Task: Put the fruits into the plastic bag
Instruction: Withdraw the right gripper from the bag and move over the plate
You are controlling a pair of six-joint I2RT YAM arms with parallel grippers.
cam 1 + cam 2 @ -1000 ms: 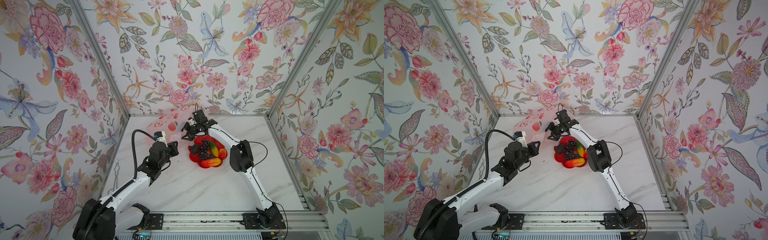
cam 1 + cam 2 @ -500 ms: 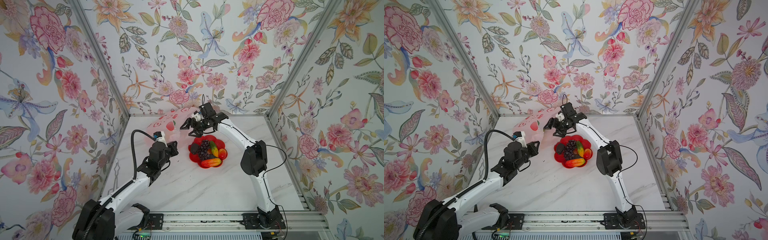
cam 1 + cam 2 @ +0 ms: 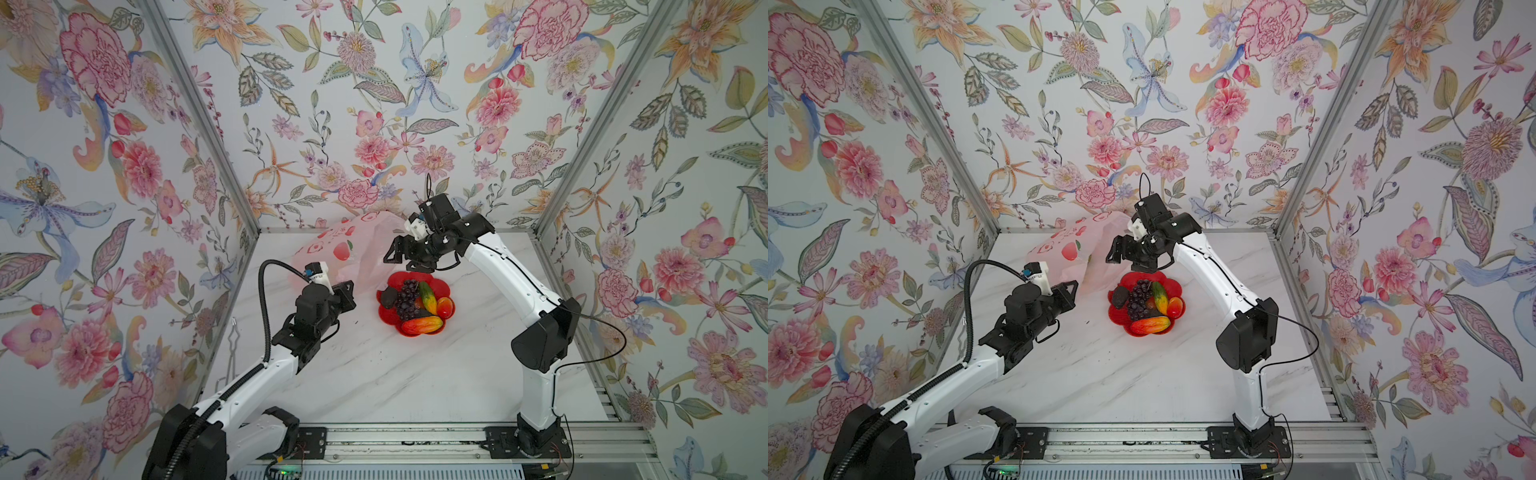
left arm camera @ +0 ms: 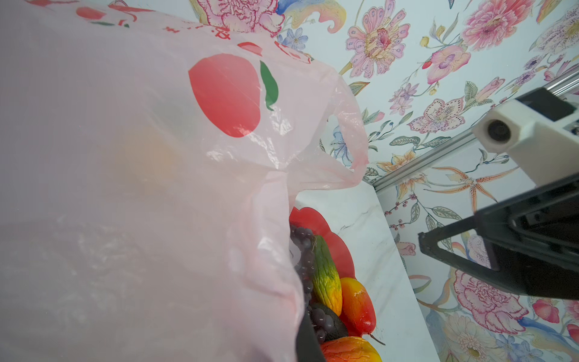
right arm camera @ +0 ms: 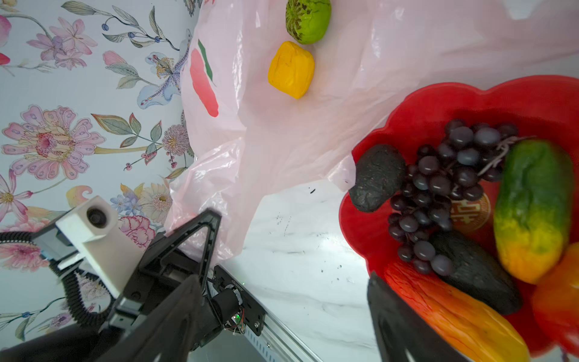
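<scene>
Floral wallpaper [image 3: 374, 104] is closing in a white marble bench [image 3: 374, 374] on three sides, and a red flower-shaped dish [image 3: 441, 286] is sitting near its middle. The plastic bag [image 3: 353, 253] is lying just beside the dish, on its far side towards the left arm, with its loose edge reaching the dish's rim.

The left pincer [image 3: 348, 287] is hanging beside the dish on the bag's side. It is pressed together and pinching the bag's edge, lifting the film so that the mouth is gaping towards the dish. The right pincer [image 3: 400, 257] is hovering just beyond the dish's far rim, next to the bag's mouth, with its jaws spread wide and nothing between them.

Two of the fruits are already resting inside the bag, beyond the dish as the right wrist view shows them: a green bumpy ball [image 5: 308, 20] and a yellow lemon-like fruit [image 5: 291, 69]. Six are sitting in the dish:
- a grape bunch [image 5: 448, 175]
- two dark avocado-like pieces [image 5: 377, 177]
- a green-yellow oblong [image 5: 535, 207]
- two red-orange mango shapes [image 5: 454, 313]

By that count the job is looking about a quarter done. The empty right pincer is probably heading for another pick from the dish.
</scene>
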